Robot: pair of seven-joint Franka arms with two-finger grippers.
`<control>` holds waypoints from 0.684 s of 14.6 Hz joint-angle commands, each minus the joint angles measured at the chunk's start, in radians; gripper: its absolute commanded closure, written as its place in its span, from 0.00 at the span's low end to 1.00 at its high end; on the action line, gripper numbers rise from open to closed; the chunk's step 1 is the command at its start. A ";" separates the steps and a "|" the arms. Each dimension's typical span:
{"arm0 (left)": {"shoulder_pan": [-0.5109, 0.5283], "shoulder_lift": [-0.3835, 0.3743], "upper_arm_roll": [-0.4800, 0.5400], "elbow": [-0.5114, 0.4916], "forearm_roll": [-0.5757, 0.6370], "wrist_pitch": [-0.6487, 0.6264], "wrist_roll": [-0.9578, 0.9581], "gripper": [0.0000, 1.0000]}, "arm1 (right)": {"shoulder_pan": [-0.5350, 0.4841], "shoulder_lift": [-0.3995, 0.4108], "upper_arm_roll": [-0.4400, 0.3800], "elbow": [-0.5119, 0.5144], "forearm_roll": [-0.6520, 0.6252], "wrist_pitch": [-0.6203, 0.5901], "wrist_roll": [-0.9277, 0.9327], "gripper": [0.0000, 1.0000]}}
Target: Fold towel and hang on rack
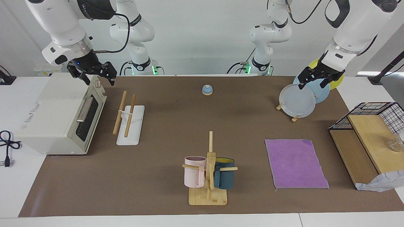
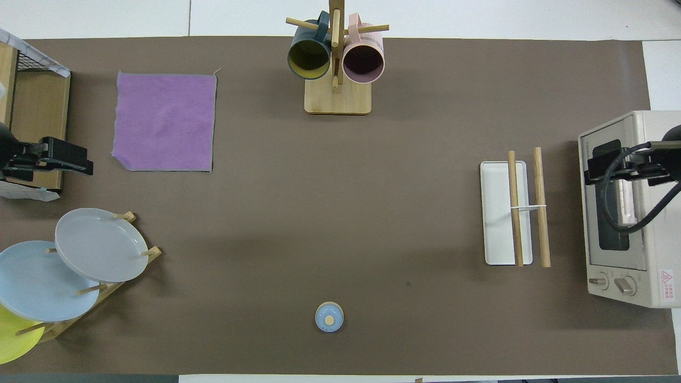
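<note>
Toward the left arm's end of the worktop (image 1: 157, 195), on a matte brown covering, the towel (image 1: 295, 163) lies spread flat in one layer, purple face up, a soft napped, roughly square cloth with slightly frayed edges and a loose thread at one corner. Well apart from it, toward the right arm's end, the rack (image 1: 127, 117) shows two smooth pale wooden rods running parallel on a glossy white oblong base, bare of cloth. Beside the rack sits a boxy cream toaster oven (image 1: 60, 115) with a dark glass door and a metal handle. Between towel and rack stands a bamboo mug tree (image 1: 208, 176) with a pink and a dark blue mug hung on its pegs. Nearer to the robots than the towel, a wooden plate stand (image 2: 101, 290) holds three round plates on edge, grey, pale blue and yellow. A small blue domed bell (image 1: 207, 90) sits near the robots at mid-worktop. Beside the towel at the worktop's end is a wooden shelf (image 1: 363, 148) with a black wire basket. The left hand (image 1: 315, 81) hangs near the plates, fingers spread, holding nothing. The right hand (image 1: 91, 74) hangs over the oven's top corner, also spread and empty
</note>
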 commanded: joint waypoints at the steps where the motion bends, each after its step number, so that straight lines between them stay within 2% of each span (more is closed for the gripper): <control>1: 0.029 -0.013 -0.001 -0.048 0.007 0.048 0.003 0.00 | -0.007 -0.023 0.005 -0.035 0.020 0.008 -0.020 0.00; 4: 0.060 0.052 -0.001 -0.097 0.005 0.153 0.001 0.00 | 0.008 -0.032 0.007 -0.058 0.021 0.041 -0.026 0.00; 8: 0.104 0.255 -0.001 -0.098 -0.021 0.353 0.000 0.00 | 0.010 -0.035 0.008 -0.067 0.023 0.046 -0.025 0.00; 10: 0.138 0.318 -0.001 -0.104 -0.030 0.446 0.006 0.00 | 0.010 -0.049 0.010 -0.099 0.032 0.058 -0.022 0.00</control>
